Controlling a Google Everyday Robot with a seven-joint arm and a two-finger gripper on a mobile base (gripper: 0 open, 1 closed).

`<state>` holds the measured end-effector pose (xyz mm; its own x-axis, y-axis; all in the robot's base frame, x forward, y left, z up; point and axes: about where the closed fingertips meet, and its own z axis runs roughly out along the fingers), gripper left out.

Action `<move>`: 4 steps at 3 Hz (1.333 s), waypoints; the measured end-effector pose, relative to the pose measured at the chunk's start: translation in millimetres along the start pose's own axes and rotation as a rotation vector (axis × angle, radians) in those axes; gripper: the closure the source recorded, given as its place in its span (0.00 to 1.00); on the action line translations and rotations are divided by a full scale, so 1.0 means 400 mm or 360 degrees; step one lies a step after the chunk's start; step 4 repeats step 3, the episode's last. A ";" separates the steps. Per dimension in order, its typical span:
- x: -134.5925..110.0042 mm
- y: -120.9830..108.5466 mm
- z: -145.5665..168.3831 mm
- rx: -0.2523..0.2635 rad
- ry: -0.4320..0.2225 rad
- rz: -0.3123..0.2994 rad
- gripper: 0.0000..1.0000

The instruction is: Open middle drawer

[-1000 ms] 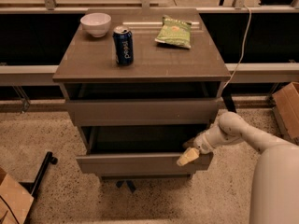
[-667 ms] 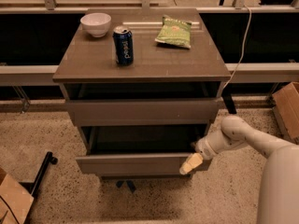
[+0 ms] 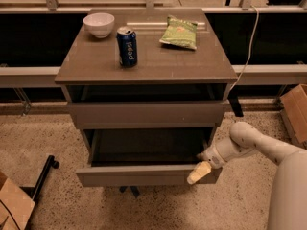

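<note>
The middle drawer is pulled out of the grey-brown cabinet, and its dark interior shows behind the plain flat front. My gripper, with a cream-coloured tip, is at the right end of that front, against its top edge. My white arm comes in from the lower right. Above it is another drawer front with a dark gap under the cabinet top. Any front below the open drawer is hidden.
On the cabinet top stand a white bowl, a blue soda can and a green chip bag. A cardboard box is at the right, a black stand leg at the lower left, and a white cable hangs behind.
The middle drawer has slid further out toward the camera. My gripper has moved with its front edge, lower in the view.
</note>
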<state>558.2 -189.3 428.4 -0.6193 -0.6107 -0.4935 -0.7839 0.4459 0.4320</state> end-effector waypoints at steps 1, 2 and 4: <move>0.059 0.062 -0.005 -0.0059 0.0050 0.0112 0.00; 0.055 0.064 -0.004 -0.0059 0.0050 0.0112 0.00; 0.055 0.064 -0.004 -0.0059 0.0050 0.0112 0.00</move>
